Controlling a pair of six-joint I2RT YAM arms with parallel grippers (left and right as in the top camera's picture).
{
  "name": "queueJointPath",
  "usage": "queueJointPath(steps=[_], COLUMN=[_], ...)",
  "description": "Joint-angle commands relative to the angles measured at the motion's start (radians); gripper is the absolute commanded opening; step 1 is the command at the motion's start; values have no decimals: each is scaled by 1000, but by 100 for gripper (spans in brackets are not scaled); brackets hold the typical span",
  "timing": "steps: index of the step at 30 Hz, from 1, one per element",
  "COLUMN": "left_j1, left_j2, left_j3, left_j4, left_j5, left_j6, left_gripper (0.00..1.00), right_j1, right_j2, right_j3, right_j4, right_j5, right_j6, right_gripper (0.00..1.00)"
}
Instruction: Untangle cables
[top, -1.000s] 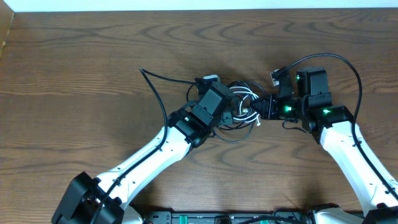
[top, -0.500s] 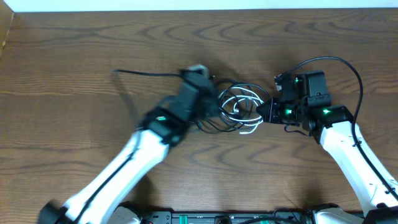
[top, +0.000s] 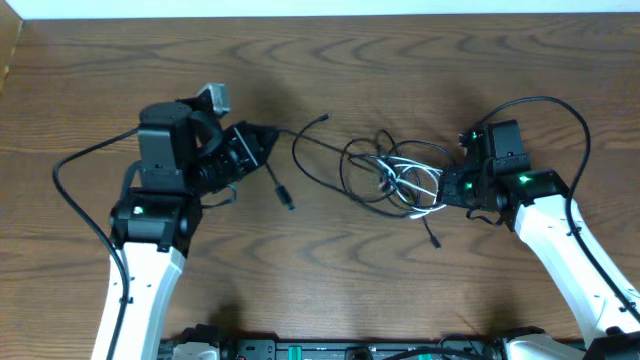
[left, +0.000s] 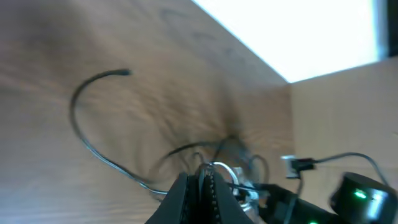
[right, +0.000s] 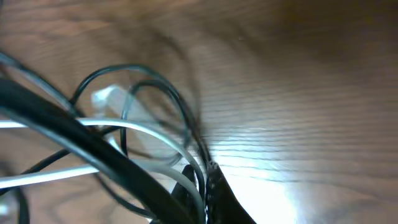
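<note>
The dark brown wood-grain bench (top: 420, 80) lies bare along its far edge, where a white strip borders it, and across the wide band between the two arms' bases. The knot of thin black and white cables (top: 395, 175) sits right of centre, well inside every edge. One black strand (top: 305, 135) loops out leftward from it, its free plug end lifted toward the far side.

The left arm stands at the left side, forearm upright, wrist turned toward the centre. Its left claw (top: 262, 140) is pinched tight; a thin black cord (top: 278, 185) trails from its tip with a plug end hanging in the air.

The right arm reaches in from the near right corner. Its right claw (top: 452, 188) is closed at the knot's right edge, gripping cable strands.
</note>
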Motion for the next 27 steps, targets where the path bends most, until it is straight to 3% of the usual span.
queueJointPath(steps=[1, 8, 9, 10, 11, 13, 14, 19, 27], left_j1=[26, 25, 25, 25, 25, 25, 21, -32, -246], left_j2=[43, 209, 228, 243, 256, 275, 277, 274, 308], left_j3=[19, 19, 19, 19, 19, 19, 19, 19, 19], left_j4=[-51, -183, -183, -183, -180, -167, -148, -88, 36], left_j5=[-76, -207, -207, -202, -187, -130, -92, -3, -57], left_j6=[81, 111, 122, 128, 138, 149, 164, 177, 167], left_gripper=[7, 8, 17, 40, 54, 71, 74, 76, 72], right_j1=[-2, -2, -2, 0, 0, 0, 0, 0, 1], right_j2=[-12, -12, -12, -12, -12, -12, -12, -12, -12], right_j3=[8, 8, 8, 8, 8, 8, 8, 8, 8], right_j4=[9, 8, 11, 15, 24, 54, 74, 120, 95], right_j5=[88, 71, 56, 37, 0, -97, -147, -278, -288], right_j6=[37, 19, 15, 3, -23, -79, -87, -113, -93], right_gripper=[1, 1, 1, 1, 1, 1, 1, 1, 1])
